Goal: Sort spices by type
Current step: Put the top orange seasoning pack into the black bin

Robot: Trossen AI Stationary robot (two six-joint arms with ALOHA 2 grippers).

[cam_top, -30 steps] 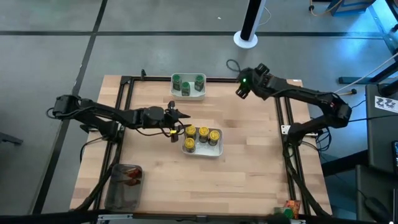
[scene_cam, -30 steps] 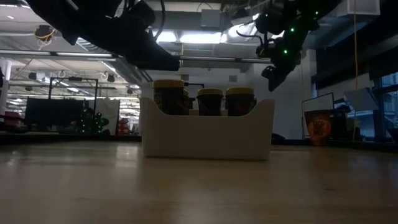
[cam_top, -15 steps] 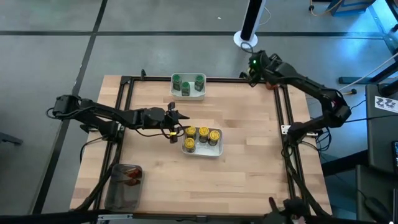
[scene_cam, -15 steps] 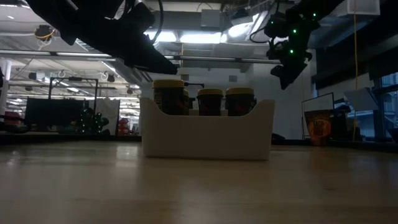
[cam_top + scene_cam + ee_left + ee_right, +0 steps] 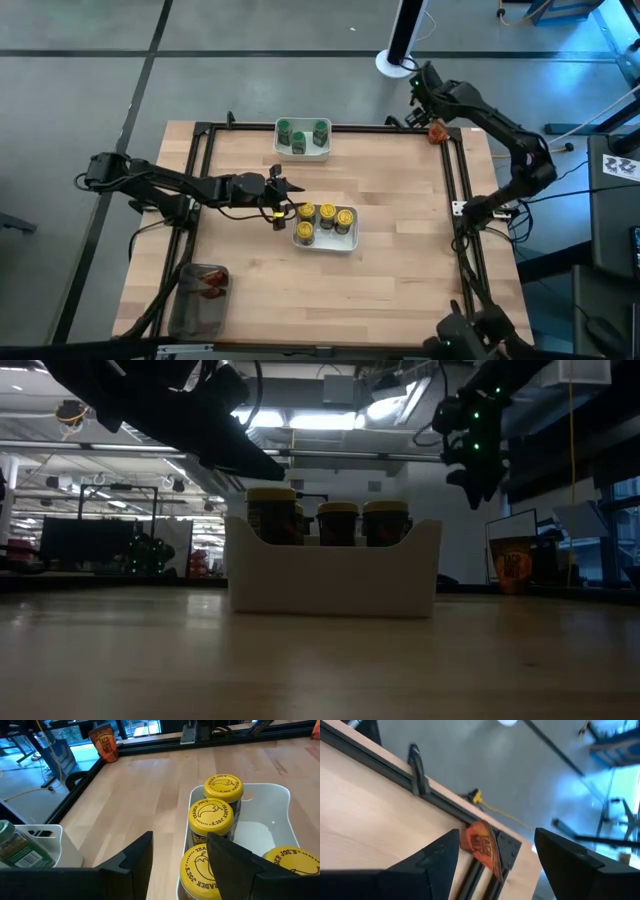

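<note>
Four yellow-capped jars (image 5: 327, 213) in a white bowl (image 5: 345, 244) near the table's middle; three green-capped jars (image 5: 299, 141) in another bowl (image 5: 322, 153) at the far edge. One orange packet (image 5: 437, 131) at the far right corner — right gripper (image 5: 418, 88) above it, open. Left gripper (image 5: 288, 196) beside the yellow jars — spread, empty. Pale wood table (image 5: 400, 220); grey floor beyond.

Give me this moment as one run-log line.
left gripper: open, over yellow-cap jars | right gripper: open, nearing orange packet at far right corner | green-cap jars: binned
</note>
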